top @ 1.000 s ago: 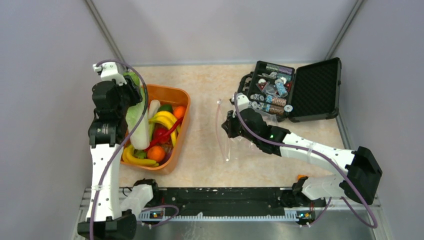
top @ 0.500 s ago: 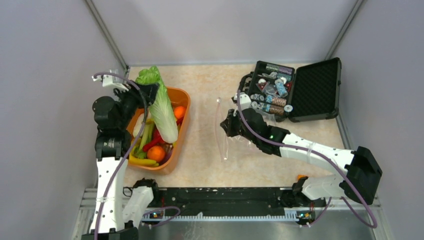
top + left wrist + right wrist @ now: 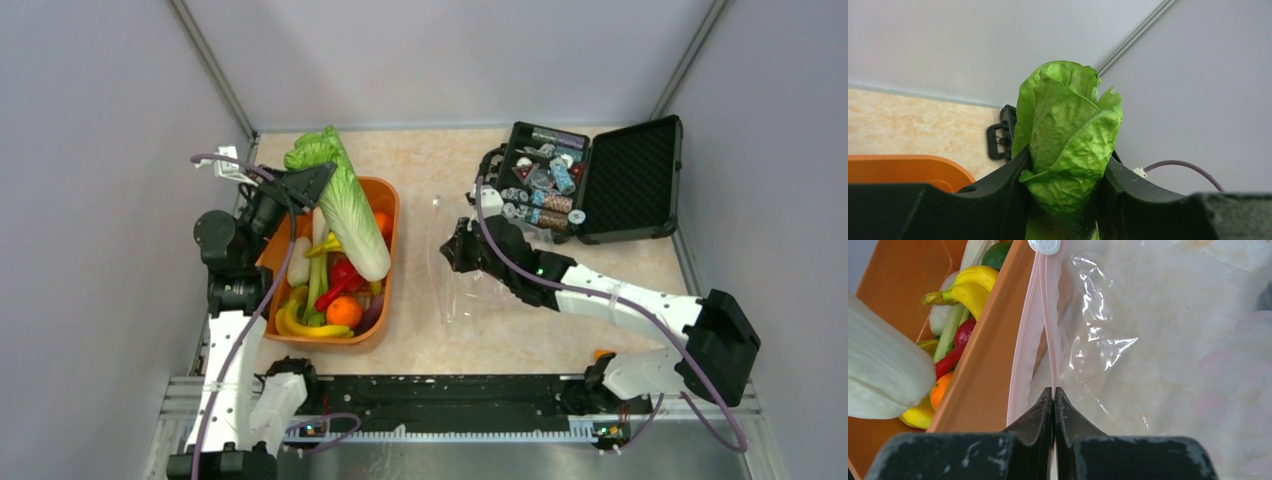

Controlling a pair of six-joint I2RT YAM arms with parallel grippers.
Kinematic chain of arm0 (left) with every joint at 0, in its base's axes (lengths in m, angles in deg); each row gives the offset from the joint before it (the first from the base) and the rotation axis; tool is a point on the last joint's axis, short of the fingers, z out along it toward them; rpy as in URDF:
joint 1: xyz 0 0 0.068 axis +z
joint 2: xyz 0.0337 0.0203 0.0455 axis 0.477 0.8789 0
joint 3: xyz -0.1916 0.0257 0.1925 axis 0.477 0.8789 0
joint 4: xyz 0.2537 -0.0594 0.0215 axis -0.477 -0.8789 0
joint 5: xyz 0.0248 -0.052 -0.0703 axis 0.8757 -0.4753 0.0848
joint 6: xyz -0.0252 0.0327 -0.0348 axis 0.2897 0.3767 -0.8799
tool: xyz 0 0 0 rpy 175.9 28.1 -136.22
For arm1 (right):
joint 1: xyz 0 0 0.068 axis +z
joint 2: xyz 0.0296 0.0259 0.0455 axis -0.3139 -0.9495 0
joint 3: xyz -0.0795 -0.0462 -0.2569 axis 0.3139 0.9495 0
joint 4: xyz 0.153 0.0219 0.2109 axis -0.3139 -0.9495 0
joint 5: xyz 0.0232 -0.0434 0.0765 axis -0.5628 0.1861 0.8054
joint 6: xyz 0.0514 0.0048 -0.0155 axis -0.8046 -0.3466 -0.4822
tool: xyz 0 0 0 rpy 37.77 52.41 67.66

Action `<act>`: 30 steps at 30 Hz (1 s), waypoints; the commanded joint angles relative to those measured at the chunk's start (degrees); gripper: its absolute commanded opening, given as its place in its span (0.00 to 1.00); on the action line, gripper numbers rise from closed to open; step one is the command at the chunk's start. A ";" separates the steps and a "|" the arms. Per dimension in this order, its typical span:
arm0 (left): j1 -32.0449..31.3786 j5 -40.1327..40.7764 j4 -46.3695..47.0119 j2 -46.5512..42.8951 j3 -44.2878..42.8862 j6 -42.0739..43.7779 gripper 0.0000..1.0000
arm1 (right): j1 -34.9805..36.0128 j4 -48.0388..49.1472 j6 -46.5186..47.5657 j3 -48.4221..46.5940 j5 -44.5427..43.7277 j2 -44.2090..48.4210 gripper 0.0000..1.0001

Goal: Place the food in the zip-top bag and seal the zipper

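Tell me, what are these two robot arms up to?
They are packing toy food into a bag. The left gripper is clamped on the leafy end of a toy cabbage and holds it over the orange tub, where the bananas and the other food lie. The right gripper is pinched shut on the zipper of the clear zip-top bag, which it holds up above the table beside the tub. Nothing shows inside the bag yet.

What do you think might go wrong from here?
The left jaws hold the long cabbage by its leafy end only, so it may swing or slip. The right jaws pinch one strip of the zipper; the mouth of the zip-top bag gapes only slightly, perhaps too little for it.
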 commanded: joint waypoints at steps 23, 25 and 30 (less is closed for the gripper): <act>-18.09 1.77 37.70 1.71 7.18 -6.99 0.08 | -1.65 3.40 -8.39 -4.61 6.17 -1.08 0.00; -19.75 2.55 39.43 2.32 7.58 -6.39 0.08 | -1.82 3.78 -9.13 -4.51 6.35 -1.04 0.00; -20.75 4.49 42.83 2.85 9.27 -7.09 0.08 | -2.14 4.51 -10.05 -4.12 6.90 -1.04 0.00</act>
